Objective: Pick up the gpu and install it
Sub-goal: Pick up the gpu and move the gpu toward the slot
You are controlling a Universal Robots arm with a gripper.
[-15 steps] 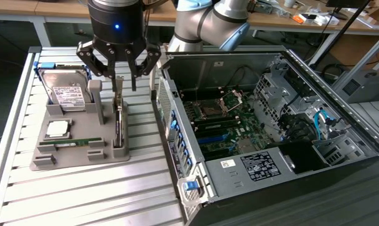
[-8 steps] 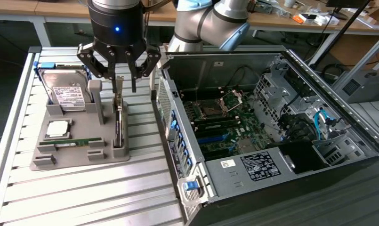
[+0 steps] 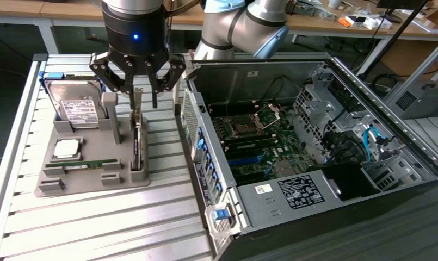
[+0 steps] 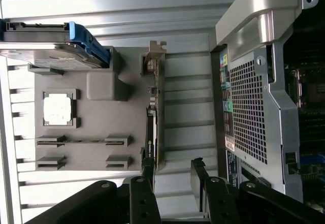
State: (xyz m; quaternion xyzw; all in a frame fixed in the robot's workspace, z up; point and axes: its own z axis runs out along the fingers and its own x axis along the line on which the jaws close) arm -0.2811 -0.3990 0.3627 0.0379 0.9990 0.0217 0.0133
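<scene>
Tool [image 3: 145, 99] hung open above the gpu [image 3: 136, 142], gripping nothing.
Exterior view: the card stood on edge in the grey holder [image 3: 88, 187], along its side nearest the computer case [image 3: 291, 217]. Wrist view: one fingertip [image 4: 148, 173] sat in line with the gpu [image 4: 154, 122]; descending so, it could have struck the board instead of straddling it.

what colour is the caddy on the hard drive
The caddy is blue, clearest in the wrist view.
</scene>
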